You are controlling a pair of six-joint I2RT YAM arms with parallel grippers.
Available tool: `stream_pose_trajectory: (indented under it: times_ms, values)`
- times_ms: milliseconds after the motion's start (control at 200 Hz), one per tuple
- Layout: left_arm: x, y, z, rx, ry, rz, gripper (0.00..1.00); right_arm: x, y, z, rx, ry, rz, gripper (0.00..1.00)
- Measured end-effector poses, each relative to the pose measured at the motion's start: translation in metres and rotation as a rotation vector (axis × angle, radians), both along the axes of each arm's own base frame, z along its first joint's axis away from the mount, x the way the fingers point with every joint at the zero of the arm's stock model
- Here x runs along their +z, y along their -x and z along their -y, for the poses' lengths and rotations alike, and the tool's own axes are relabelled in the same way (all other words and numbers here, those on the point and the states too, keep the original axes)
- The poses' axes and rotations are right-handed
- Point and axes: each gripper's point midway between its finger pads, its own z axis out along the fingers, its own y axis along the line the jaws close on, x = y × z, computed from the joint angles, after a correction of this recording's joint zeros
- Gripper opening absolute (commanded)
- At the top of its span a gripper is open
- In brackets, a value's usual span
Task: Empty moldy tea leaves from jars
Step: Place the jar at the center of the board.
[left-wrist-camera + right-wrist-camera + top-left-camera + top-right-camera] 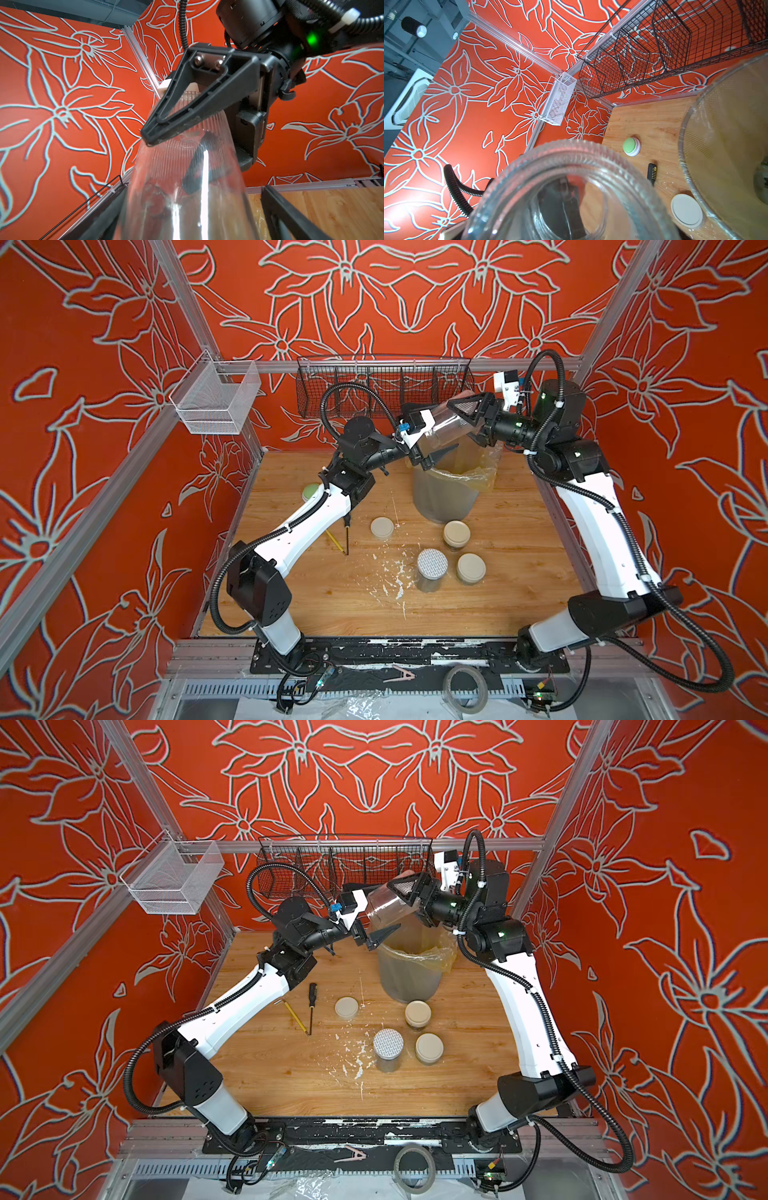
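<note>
On the near side of the grey lined bin stand three lidded jars: a dotted-lid jar, a cream-lidded jar next to it, and a third jar just beside the bin's foot. All are upright and capped, and the moldy tea leaves show dull brown through the glass, so these jars look to be waiting their turn. A loose cream lid lies flat near the bin, probably off the jar now in the air.

Over the bin's rim, the right gripper clamps an uncapped ribbed glass jar near its base. The jar is tipped mouth-down toward the liner — a pouring pose. Its glass looks clear, so it is likely already emptied.

The left gripper has its jaws spread wide, one on each side of the jar's mouth end. In the left wrist view they do not appear to press on it — perhaps they are there to steady it.

No brand, label or readable writing shows anywhere.
</note>
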Motion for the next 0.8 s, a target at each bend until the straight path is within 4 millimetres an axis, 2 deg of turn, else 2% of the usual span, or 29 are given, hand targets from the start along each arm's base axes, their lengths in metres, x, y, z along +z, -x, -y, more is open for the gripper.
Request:
stream_pose_trajectory:
  times_ms: [55, 95, 255, 310, 395, 515, 706, 801]
  values:
    - [0.002, 0.0, 0.0, 0.001, 0.005, 0.007, 1.0, 0.0, 0.0, -0.001, 0.006, -0.013, -0.005, 0.0]
    - [0.004, 0.001, -0.001, 0.0, 0.011, 0.011, 0.96, 0.0, 0.0, -0.002, 0.01, -0.018, -0.009, 0.0]
    - [0.01, 0.0, -0.004, 0.009, 0.037, 0.017, 0.63, 0.002, 0.0, -0.004, 0.029, -0.045, -0.015, 0.0]
    - [0.011, -0.001, -0.004, 0.012, 0.044, 0.005, 0.55, 0.002, -0.001, -0.005, 0.038, -0.059, -0.02, 0.0]
    - [0.01, -0.003, -0.005, 0.015, 0.044, -0.012, 0.52, -0.001, -0.002, -0.006, 0.04, -0.074, -0.033, 0.0]
    - [0.009, -0.005, -0.006, 0.022, 0.034, -0.038, 0.51, -0.003, -0.005, -0.007, 0.047, -0.097, -0.051, 0.1]
    - [0.013, -0.004, -0.007, 0.028, 0.022, -0.06, 0.49, 0.0, -0.004, -0.008, 0.06, -0.126, -0.068, 0.11]
    - [0.014, -0.002, -0.01, 0.036, 0.017, -0.066, 0.39, 0.0, -0.004, -0.012, 0.075, -0.134, -0.071, 0.15]
